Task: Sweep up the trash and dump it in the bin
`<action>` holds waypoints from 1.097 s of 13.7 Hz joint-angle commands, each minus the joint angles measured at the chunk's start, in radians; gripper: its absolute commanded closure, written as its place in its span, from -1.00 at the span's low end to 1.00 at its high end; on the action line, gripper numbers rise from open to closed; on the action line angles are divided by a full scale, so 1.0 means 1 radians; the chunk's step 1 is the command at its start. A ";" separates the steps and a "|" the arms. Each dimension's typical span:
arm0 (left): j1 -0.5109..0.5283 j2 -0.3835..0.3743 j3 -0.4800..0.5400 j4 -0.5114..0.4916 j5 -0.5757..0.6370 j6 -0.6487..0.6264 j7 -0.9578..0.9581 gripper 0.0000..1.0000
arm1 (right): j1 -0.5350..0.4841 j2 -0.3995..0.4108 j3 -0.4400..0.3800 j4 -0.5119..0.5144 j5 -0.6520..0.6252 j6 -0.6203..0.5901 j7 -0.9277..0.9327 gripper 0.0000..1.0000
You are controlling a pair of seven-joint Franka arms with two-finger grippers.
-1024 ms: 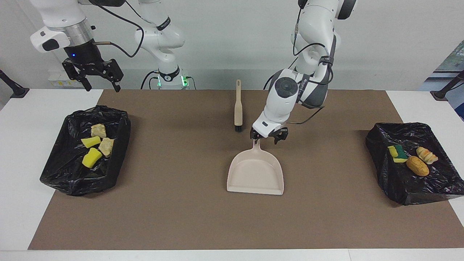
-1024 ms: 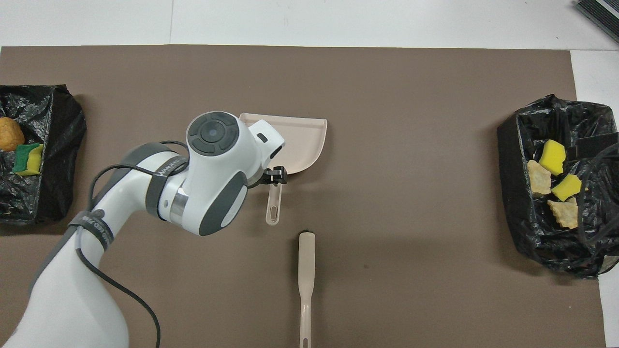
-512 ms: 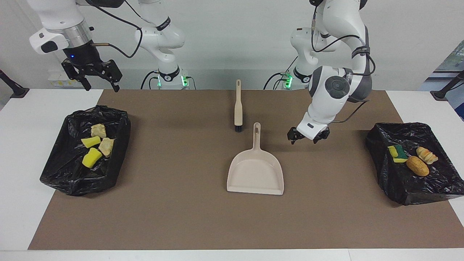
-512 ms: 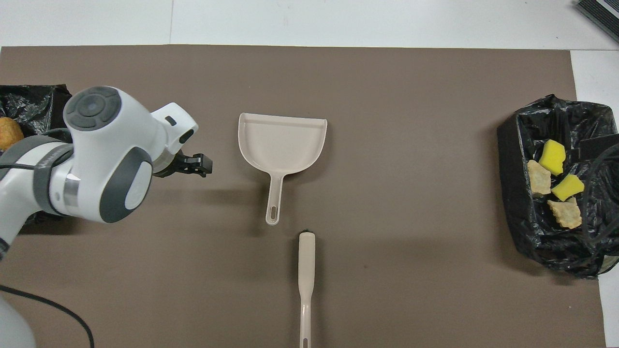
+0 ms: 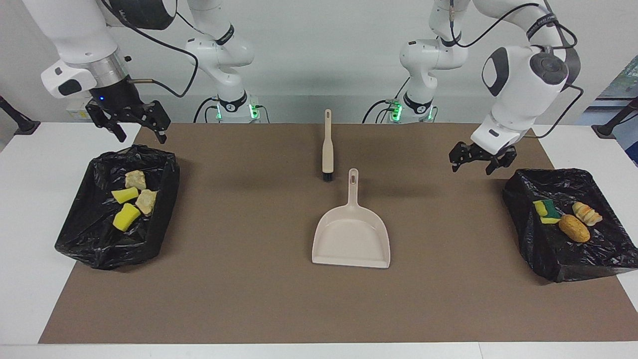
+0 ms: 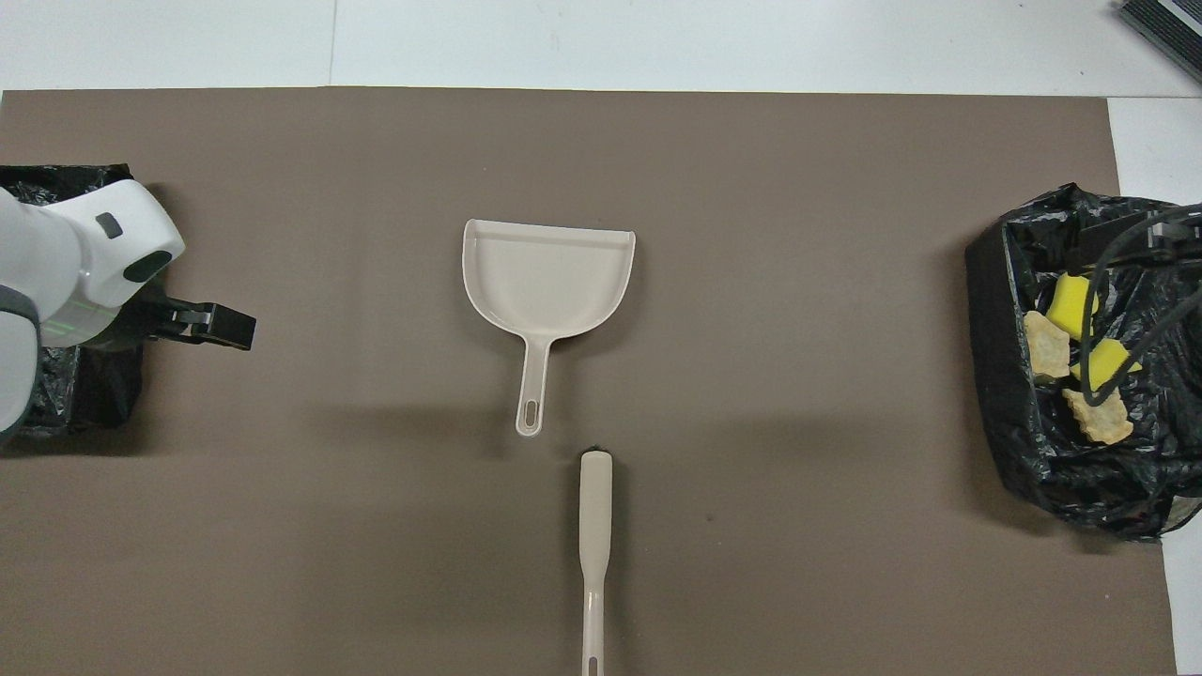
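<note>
Left gripper [image 5: 477, 160], jaws apart and empty, has withdrawn from the dustpan [image 5: 352, 238]; all trash [image 5: 565, 217] sits binned.

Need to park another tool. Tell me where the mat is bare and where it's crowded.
Bare: the mat between the dustpan and each bin, and its edge farthest from the robots. Crowded: the middle, where the brush lies just nearer the robots than the dustpan's handle, and both bins, holding trash.
</note>
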 commanded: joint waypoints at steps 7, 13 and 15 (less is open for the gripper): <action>0.023 0.051 -0.001 0.419 -0.005 -0.424 0.019 -1.00 | 0.049 -0.023 -0.016 -0.020 0.001 -0.004 0.037 -1.00; 0.021 0.004 0.008 0.369 -0.007 -0.385 0.024 -1.00 | 0.054 -0.033 -0.017 -0.045 0.001 -0.004 0.032 -1.00; 0.020 0.004 0.007 0.369 -0.007 -0.383 0.023 -1.00 | 0.054 -0.047 -0.017 -0.063 -0.001 -0.010 0.032 -1.00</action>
